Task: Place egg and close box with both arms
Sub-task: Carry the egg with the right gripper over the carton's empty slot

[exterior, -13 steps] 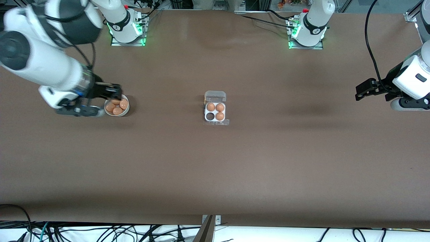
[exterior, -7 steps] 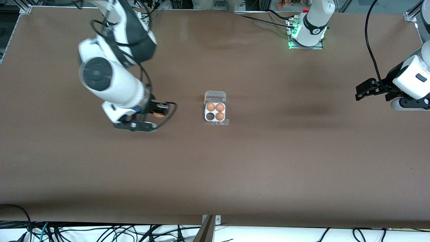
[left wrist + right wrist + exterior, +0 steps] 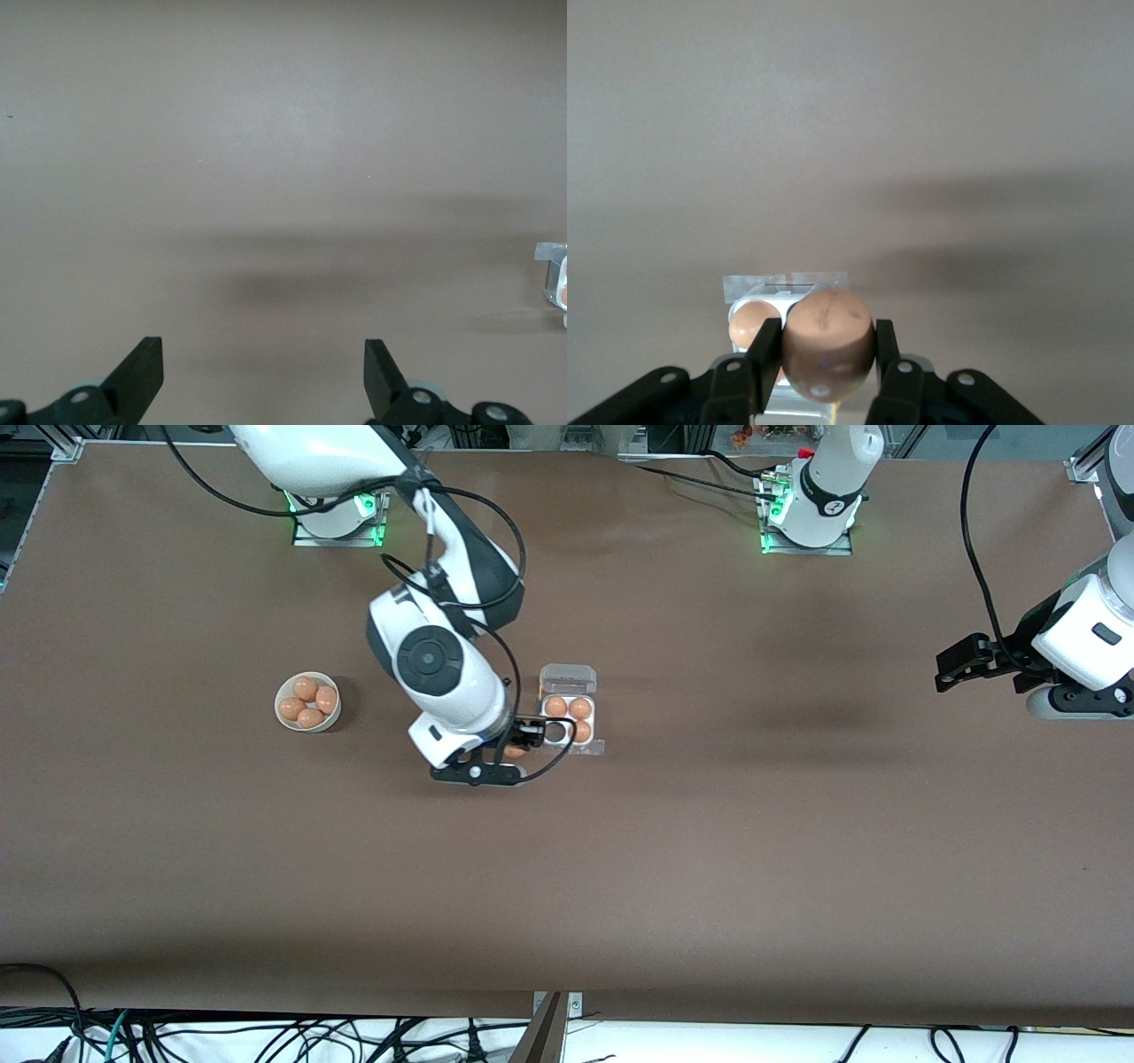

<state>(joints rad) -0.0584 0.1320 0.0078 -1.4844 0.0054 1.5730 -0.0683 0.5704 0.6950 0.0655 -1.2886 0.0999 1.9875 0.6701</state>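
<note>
A round white bowl (image 3: 307, 703) holding four orange-brown eggs sits toward the right arm's end of the brown table (image 3: 709, 850). The right arm's black two-finger gripper (image 3: 523, 740) hangs over the table just beside the small clear-plastic egg box (image 3: 569, 720), clenched on a smooth orange-brown egg (image 3: 828, 343). The box, lid open, holds three eggs, with one cell empty. The left arm waits at its end, its gripper (image 3: 959, 664) spread wide. No writing is legible.
</note>
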